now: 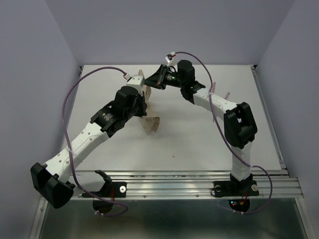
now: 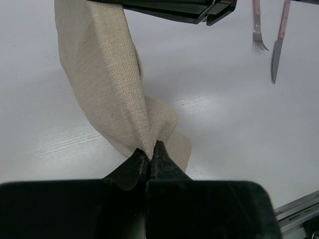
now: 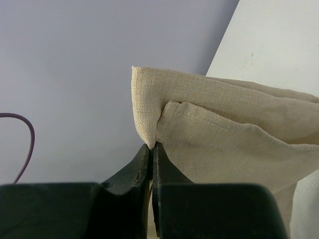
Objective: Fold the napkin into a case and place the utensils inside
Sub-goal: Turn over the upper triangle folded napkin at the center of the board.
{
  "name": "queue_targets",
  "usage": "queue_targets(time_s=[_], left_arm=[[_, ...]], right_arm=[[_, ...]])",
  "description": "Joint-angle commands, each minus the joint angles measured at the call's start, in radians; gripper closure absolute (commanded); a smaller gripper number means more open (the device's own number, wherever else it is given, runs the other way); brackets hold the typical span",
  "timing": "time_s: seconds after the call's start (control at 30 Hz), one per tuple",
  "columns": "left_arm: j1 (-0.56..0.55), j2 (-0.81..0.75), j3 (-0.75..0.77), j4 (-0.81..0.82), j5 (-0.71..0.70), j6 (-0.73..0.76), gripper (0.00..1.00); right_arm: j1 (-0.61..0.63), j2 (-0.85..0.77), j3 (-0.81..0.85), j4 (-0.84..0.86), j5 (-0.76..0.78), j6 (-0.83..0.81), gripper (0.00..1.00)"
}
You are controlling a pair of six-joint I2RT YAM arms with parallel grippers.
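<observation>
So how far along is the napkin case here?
Nothing looks finished. In hand: left gripper and right gripper each pinch the wrinkled tan cloth napkin, slung between them. Remaining: all the folding; the pink-handled metal fork and knife lie on the white table, outside.

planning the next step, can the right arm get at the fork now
Probably not yet: the right gripper is shut on a napkin corner, the left gripper on another. The fork lies uncovered on the table beside the knife, so the way looks free after letting go.
</observation>
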Motion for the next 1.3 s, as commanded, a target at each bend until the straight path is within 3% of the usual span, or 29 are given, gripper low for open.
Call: queue_targets(time_s=[0.0, 0.3, 0.53, 0.83, 1.07, 1.27], left_arm=[[-0.027, -0.145, -0.011, -0.098, 0.142, -0.032, 1.0], [-0.026, -0.306, -0.091, -0.135, 0.28, -0.026, 1.0], [-0.027, -0.326, -0.136, -0.182, 0.271, -0.032, 1.0], [0.002, -0.236, -0.108, -0.274, -0.012, -0.105, 1.0], [0.382, -0.259, -0.108, -0.32, 0.042, -0.046, 1.0], [0.453, -0.213, 0.064, -0.374, -0.078, -0.021, 1.0]], right_arm=[[-0.055, -0.048, -0.046, 0.092, 0.192, -0.017, 0.99], [-0.055, -0.313, -0.377, 0.156, 0.241, 0.027, 0.99], [-0.046, -0.398, -0.451, 0.138, 0.258, 0.026, 0.99], [0.003, -0.167, -0.22, 0.102, 0.214, 0.004, 0.99], [0.072, 0.106, 0.129, 0.044, 0.174, 0.013, 0.99], [0.098, 0.379, 0.488, 0.09, 0.071, 0.122, 0.99]])
